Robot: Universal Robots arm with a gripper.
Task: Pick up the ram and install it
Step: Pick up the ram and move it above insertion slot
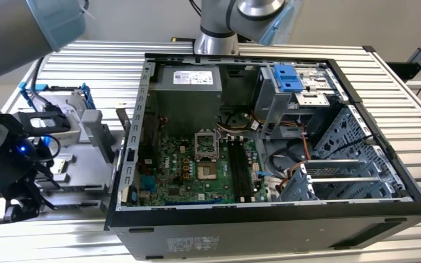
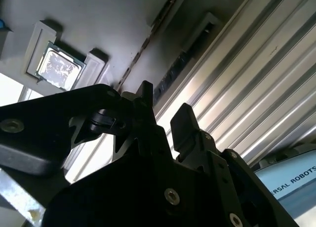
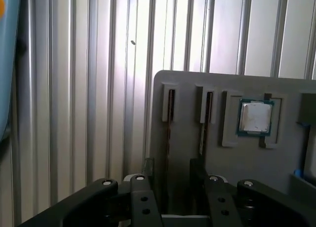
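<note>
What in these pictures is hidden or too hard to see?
- Ram: edge-on in its tray slot, first wrist view; faces hidden.
- Gripper: open by it; contact unclear, it covers the slot's near end.
- Tray slots, exterior view: partly hidden behind the arm.
</note>
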